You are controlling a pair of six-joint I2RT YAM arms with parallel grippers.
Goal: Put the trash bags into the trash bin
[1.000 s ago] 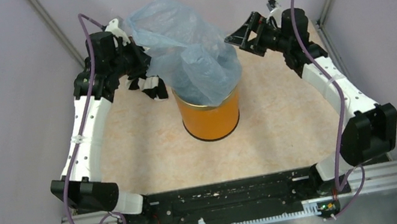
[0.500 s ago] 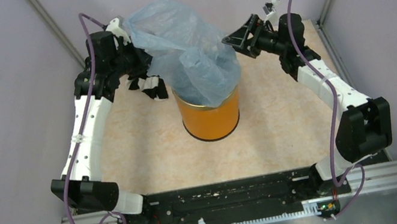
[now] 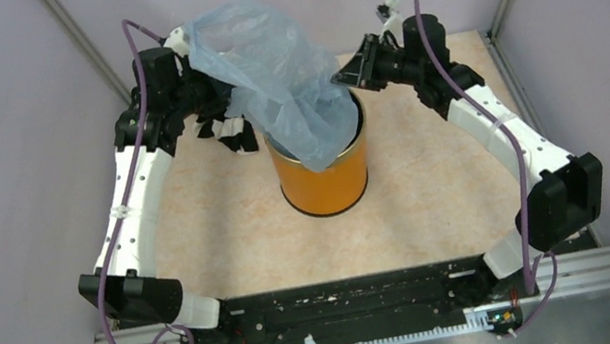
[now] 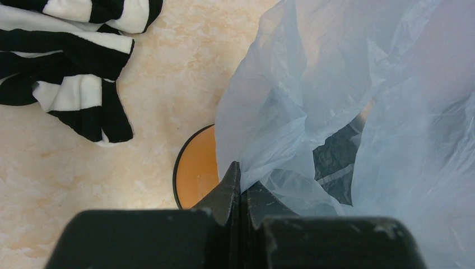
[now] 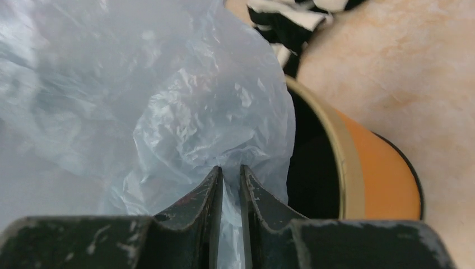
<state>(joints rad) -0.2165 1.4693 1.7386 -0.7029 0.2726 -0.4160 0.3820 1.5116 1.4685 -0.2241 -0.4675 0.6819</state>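
left pincer [image 4: 242, 179] clamped tight on the bag [image 3: 280, 73] edge; right pincer [image 5: 231, 171] nips a fold of it. the bag hangs over the bin [image 3: 326, 178] on the counter [image 3: 433, 178], lower end over the front rim.

B/w striped cloth [image 4: 73, 61] on beige table [image 4: 168, 84].

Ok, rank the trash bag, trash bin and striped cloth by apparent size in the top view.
1. trash bag, largest, though it hangs nearer the camera.
2. trash bin, its top partly covered by the bag.
3. striped cloth, smallest, but mostly hidden, so its real extent is unsure.
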